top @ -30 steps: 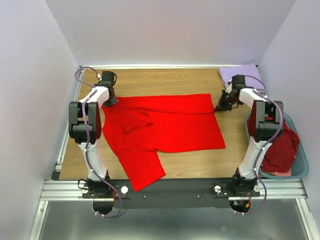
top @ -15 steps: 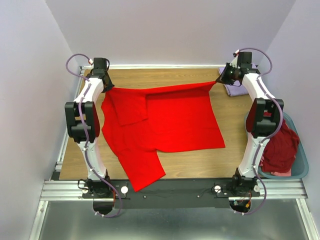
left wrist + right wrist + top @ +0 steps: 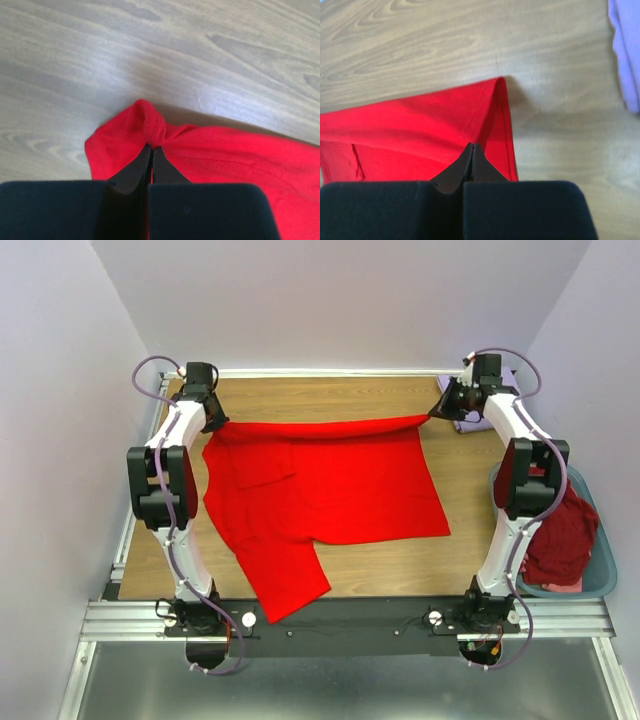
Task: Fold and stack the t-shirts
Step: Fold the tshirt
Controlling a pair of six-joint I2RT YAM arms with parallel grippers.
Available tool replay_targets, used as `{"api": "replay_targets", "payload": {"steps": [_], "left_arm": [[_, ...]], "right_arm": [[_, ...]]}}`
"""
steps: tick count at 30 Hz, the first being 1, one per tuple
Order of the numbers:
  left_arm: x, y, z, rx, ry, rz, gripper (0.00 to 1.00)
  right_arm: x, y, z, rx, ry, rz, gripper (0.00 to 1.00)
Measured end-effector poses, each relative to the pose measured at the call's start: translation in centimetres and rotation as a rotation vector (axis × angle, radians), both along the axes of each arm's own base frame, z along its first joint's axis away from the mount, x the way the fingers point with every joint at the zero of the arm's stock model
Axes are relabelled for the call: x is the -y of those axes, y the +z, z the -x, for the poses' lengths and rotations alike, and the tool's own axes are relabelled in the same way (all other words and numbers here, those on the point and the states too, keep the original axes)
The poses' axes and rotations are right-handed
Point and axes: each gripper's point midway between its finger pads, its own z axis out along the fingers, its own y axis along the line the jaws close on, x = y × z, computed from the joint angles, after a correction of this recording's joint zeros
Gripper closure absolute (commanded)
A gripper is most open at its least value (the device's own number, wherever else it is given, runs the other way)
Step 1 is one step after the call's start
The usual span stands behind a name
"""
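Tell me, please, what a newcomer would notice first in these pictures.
The bright red t-shirt spread across the middle of the wooden table draws the eye first. The left gripper and the right gripper are each shut on one of its far corners, holding that edge between them. At the right, a teal basket holds dark red shirts.

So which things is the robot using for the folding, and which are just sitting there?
Part of the job:
- red t-shirt, pinched at its far corners by the left gripper and right gripper

Just lying about:
- lavender t-shirt, at the far right
- maroon t-shirts, heaped in the basket
- teal-blue basket itself
- wooden table
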Motion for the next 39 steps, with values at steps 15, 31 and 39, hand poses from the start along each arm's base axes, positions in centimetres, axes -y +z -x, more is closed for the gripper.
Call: {"api": "replay_targets", "payload": {"steps": [15, 31, 39], "left_arm": [[-0.5, 1.9, 0.8, 0.038, 0.006, -0.004, 0.96], [-0.6, -3.0, -6.9, 0.086, 0.008, 0.019, 0.44], [-0.9, -1.7, -7.1, 0.142, 0.023, 0.031, 0.3]], "right_arm": [[0.3, 0.6, -0.1, 0.012, -0.015, 0.014, 1.0], [-0.1, -4.3, -10.4, 0.084, -0.038, -0.071, 0.6], [0.0, -4.0, -8.7, 0.077, -0.048, -0.021, 0.52]]}}
